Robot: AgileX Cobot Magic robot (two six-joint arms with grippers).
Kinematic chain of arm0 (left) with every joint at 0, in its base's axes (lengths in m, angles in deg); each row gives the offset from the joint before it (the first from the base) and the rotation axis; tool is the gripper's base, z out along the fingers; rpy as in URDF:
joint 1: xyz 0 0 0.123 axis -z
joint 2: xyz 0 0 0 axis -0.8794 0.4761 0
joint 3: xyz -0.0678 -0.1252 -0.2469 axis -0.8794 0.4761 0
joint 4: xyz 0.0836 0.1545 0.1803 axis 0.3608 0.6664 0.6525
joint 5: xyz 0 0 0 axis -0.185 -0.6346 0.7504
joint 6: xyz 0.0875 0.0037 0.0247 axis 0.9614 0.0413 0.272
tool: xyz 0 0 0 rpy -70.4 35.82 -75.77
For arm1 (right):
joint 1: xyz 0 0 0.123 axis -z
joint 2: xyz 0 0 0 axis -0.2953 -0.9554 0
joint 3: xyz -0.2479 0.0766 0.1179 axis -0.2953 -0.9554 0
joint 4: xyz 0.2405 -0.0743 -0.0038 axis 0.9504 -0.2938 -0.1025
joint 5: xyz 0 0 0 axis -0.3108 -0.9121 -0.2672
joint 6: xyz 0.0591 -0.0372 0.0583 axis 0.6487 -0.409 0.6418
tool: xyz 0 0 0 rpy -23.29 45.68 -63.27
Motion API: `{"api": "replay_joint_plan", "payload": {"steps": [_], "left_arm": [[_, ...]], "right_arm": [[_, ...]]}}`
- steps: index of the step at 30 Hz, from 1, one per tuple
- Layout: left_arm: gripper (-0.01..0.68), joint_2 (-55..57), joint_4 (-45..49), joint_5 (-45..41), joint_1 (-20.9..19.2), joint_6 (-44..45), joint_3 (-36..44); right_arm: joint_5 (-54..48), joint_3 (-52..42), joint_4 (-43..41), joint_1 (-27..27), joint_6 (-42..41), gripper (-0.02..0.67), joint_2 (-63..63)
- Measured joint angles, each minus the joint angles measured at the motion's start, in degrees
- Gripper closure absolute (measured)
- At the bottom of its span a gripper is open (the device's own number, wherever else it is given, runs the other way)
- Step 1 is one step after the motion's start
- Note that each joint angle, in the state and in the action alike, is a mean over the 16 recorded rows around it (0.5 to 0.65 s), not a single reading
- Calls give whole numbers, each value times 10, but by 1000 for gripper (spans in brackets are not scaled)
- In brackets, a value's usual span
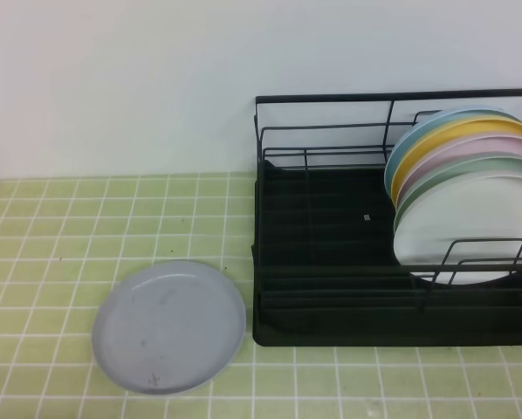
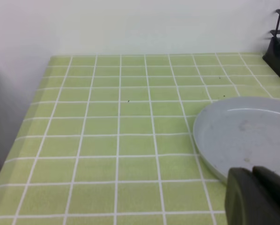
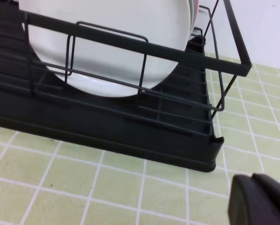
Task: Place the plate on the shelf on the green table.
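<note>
Nearest the left wrist camera, the dark tip of the left hand fills the lower right corner of that view, low over the counter and clenched with nothing between its fingers; it sits just at the near rim of the plate without clearly touching it. The right hand shows the same way in the right wrist view, a dark blunt tip in the lower right corner, also clenched and empty, hanging over bare tiles just outside the front right corner of the shelf. Neither hand appears in the high view. There the plate lies flat on the green counter, at the front left, just beside the shelf's front left corner but apart from it. Its pale grey-blue face carries a few small dark specks. The shelf stands on the right side of the counter against the white wall, its black tray base bare on the left half. In its right half a row of plates stands on edge, leaning back: a white plate in front, behind it a mint-green plate, then pink, yellow and blue rims. The white plate rests behind the front wire rail.
</note>
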Motion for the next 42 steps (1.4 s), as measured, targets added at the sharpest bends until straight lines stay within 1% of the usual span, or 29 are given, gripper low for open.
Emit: {"api": "replay_joint_plan", "payload": {"steps": [15,24,30,38,42], "left_arm": [[676,1,24,8,0,13,0],[676,1,34,35,0,24,0],[676,1,46,103,0,35,0],[676,1,69,247,0,51,0],[676,1,79,303,0,54,0]], "right_arm": [[13,0,-4,0,-3,652,0],[75,-1,-4,0,-3,652,0],[136,-1,-4,0,-6,652,0],[215,0,-4,0,-9,652,0],[241,0,-4,0,-10,652,0]]}}
